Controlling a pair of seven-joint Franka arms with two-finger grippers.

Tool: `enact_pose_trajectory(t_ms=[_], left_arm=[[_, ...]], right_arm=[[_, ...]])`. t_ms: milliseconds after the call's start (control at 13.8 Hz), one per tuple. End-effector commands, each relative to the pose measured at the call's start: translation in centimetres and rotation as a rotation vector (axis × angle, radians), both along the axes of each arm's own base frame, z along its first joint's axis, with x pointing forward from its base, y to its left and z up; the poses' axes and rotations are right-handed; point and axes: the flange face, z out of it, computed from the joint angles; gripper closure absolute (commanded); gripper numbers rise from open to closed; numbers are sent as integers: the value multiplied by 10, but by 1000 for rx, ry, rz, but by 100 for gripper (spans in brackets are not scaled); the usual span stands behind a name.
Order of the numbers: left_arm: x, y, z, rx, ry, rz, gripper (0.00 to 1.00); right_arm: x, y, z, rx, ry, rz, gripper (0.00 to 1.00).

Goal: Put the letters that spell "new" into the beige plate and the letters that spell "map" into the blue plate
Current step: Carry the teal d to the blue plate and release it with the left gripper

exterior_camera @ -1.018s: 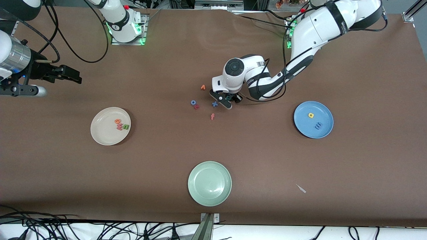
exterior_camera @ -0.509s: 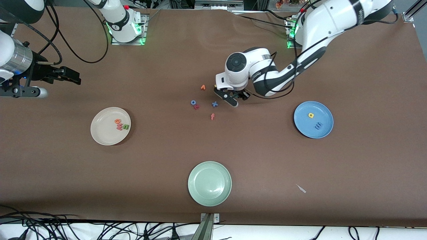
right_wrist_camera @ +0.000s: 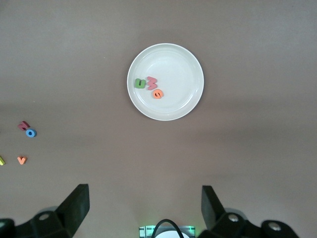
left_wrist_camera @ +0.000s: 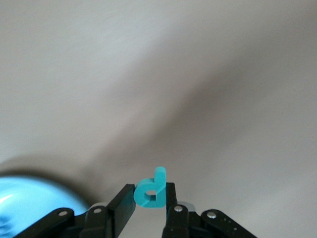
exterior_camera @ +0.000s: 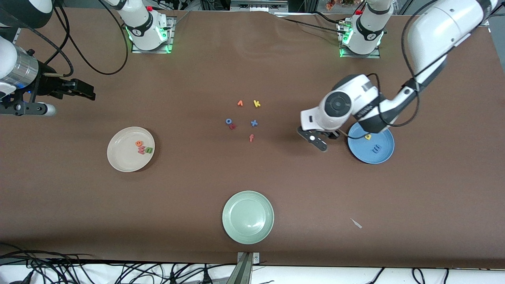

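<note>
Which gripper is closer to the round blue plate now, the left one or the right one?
Left. The left gripper, shut on the teal foam letter p, hangs just beside the round blue plate. The right gripper waits, open, at the right arm's end of the table.

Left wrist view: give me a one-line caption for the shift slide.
Left gripper shut on the teal-green p, carried above the brown table with the blue plate coming up at the frame's edge.
</note>
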Motion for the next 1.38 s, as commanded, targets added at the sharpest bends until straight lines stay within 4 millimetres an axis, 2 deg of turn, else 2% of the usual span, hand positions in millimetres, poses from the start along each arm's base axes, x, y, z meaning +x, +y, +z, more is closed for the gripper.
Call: enact_pose_trajectory(t_ms=[0,145,218,436,581,727,800,872,945,1018,1090,1163,1308], left_arm=[[32,56,29,-22,50,-49,87],[46,104,31,-42,67,-49,87],[51,130,26,-52,80,-50,87],[56,179,7,-43,109,-17,87],[53,193,-15,-44,149,2,87],[49,196,-35,-64,181,10,82],[49,197,-38,-65,183,12,76],[50,202,-38,-61,182,19,75],[51,206,-37,-61,180,25,60],[52,212,-37,-62,178,36,10],[53,215,-32,-59,169,41,0],[54,218,-26,-62,165,50,0],[64,218,-3,-87,143,79,0]], right_arm=[[2,1,5,-14,-4,4,0],[2,1,5,-14,-4,4,0],[2,2,5,-14,-4,4,0],[1,3,5,-14,-4,6,0],[1,3,5,-14,-4,6,0],[1,3,4,-15,-3,6,0],[1,3,4,-13,-3,6,0],[1,3,5,-14,-4,6,0],[1,3,5,-14,-4,6,0],[1,3,4,-13,-3,4,0],[1,3,5,-13,-4,4,0],[1,3,5,-13,-4,6,0],[1,3,5,-13,-4,6,0]])
